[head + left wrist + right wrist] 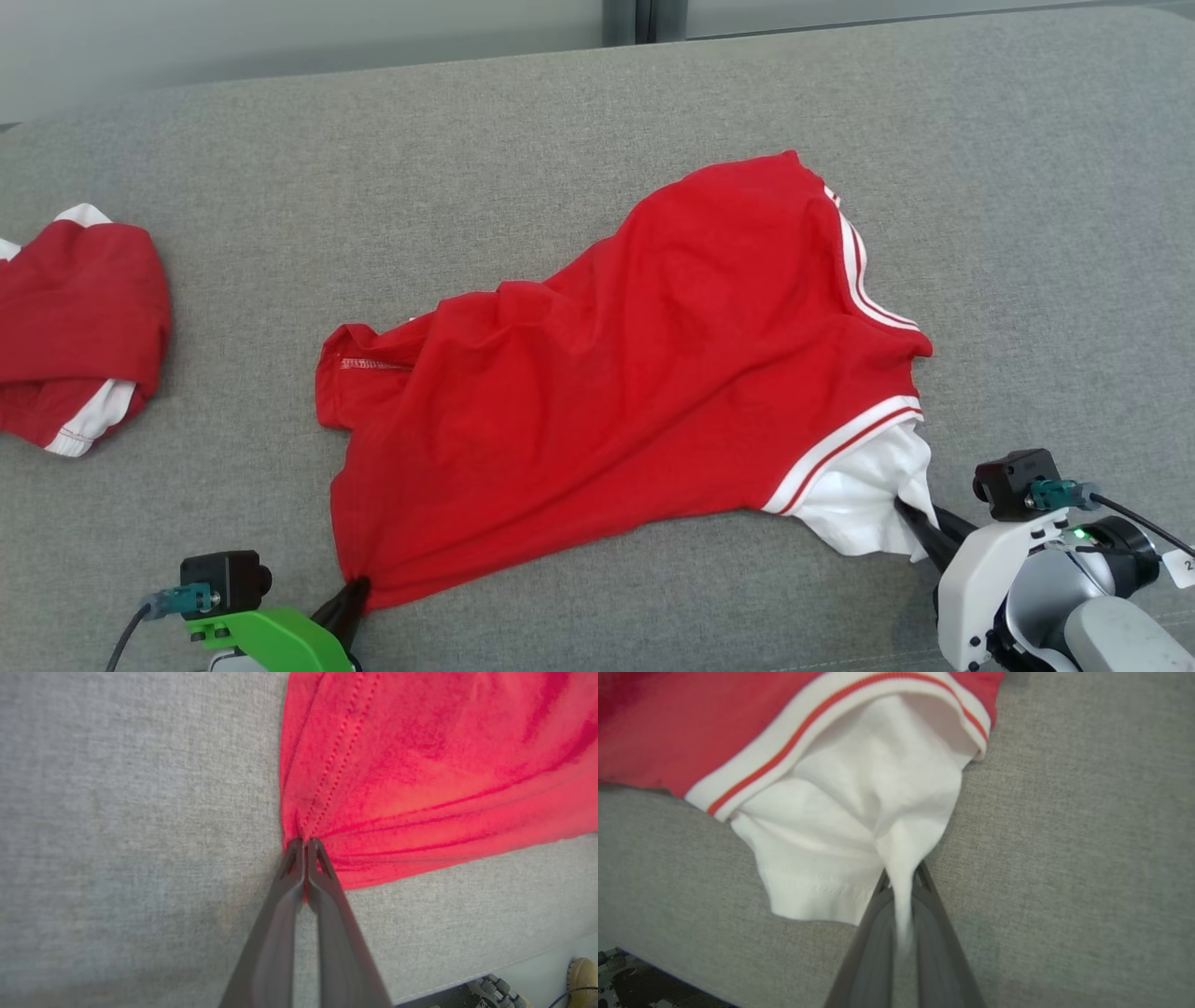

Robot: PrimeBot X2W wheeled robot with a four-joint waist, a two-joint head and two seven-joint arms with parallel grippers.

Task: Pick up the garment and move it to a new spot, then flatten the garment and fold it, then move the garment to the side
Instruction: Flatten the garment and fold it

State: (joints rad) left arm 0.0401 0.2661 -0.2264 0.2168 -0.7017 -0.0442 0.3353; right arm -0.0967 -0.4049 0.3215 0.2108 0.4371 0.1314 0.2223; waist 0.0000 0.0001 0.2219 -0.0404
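So from where I'm standing, this one's barely out of the gate. The red T-shirt (635, 373) with the white striped trim lies bunched up around the middle of the grey upholstered surface (1027, 187), toward its front edge, not flat at all.

Both pincers are clenched on it. The left pincer (355, 590) has pinched the red hem corner, and you can see creases fanning out from the tips in the left wrist view. The right pincer (910, 518) has a fold of the white sleeve (859, 826) squeezed between its fingers.

I'd say the grab is done, and that's it. Carrying it to a new spot, flattening, folding and shoving it aside are all left.

Room-wise, the surface has loads of bare grey along its far side and at its right end. Its left end is taken by another red-and-white garment (75, 327), so I'd steer away from there. Its front edge runs close behind both pincers, so dragging that way looks risky.
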